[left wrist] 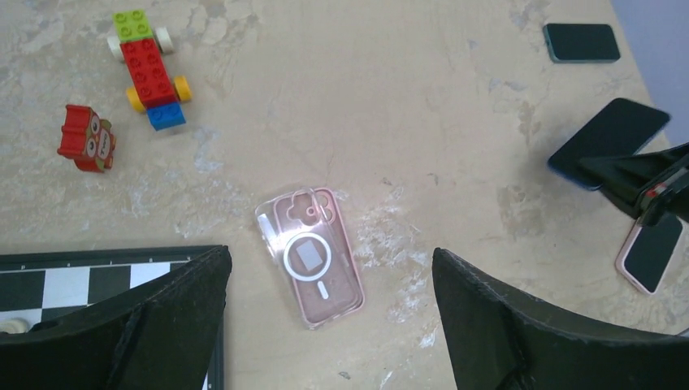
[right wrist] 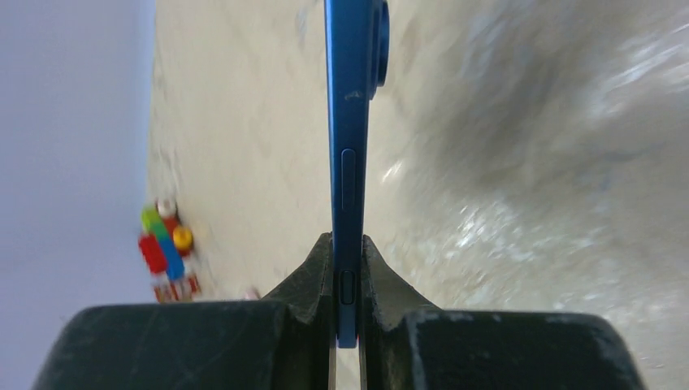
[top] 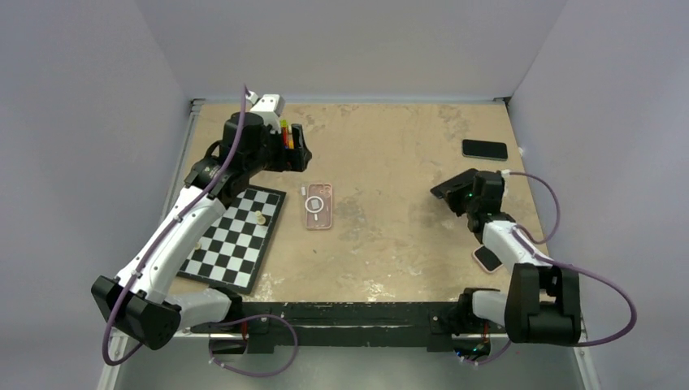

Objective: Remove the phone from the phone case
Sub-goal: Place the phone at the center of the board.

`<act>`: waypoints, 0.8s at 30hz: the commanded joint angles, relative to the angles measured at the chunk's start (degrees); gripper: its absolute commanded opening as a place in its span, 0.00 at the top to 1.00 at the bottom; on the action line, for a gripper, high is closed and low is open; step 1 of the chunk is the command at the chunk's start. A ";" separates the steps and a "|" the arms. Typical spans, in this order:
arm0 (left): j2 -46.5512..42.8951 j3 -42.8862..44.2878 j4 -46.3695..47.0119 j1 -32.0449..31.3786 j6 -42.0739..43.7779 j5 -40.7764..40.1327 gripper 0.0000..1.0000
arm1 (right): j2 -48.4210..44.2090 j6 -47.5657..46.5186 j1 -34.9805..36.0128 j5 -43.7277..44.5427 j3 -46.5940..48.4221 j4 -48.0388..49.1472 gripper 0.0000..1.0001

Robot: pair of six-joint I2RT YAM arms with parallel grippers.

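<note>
The right claw (right wrist: 348, 276) is clenching the blue phone (right wrist: 348, 122); the left claw (left wrist: 329, 268) is hovering released above the clear pink phone case (left wrist: 313, 260).

I count phones 3: blue phone (left wrist: 605, 138), black phone (left wrist: 581, 42), pink-edged phone (left wrist: 650, 253) | clear case (left wrist: 309, 256) 1 | chessboard (top: 231, 240) 1 | chess pieces 2 | brick car (left wrist: 150, 69) 1 | owl toy (left wrist: 87, 140) 1 | arms 2: left arm (top: 175, 236), right arm (top: 508, 240)

1. Right wrist view: blue phone (right wrist: 348, 122) runs off the top edge; toy bricks (right wrist: 162, 248) are blurred.
2. Left wrist view: chessboard (left wrist: 81, 272) sits mostly behind my left fingers (left wrist: 138, 325).
3. Top view: pink-cased phone (top: 487, 258) is half under my right arm (top: 508, 240).
</note>
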 commanded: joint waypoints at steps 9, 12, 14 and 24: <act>-5.54 -2.64 2.56 -0.50 1.98 -0.19 0.04 | 18.87 14.47 -14.36 8.49 14.84 4.35 1.00; -5.66 -2.71 2.65 -0.51 1.73 0.18 0.05 | 24.56 15.22 -15.12 7.51 17.65 5.96 1.00; -5.66 -2.82 2.84 -0.54 1.64 0.18 0.05 | 26.16 15.83 -15.10 9.39 18.92 5.93 1.00; -5.32 -3.23 3.17 -0.54 0.32 2.29 0.06 | 34.67 16.39 -16.87 8.73 24.55 9.02 1.00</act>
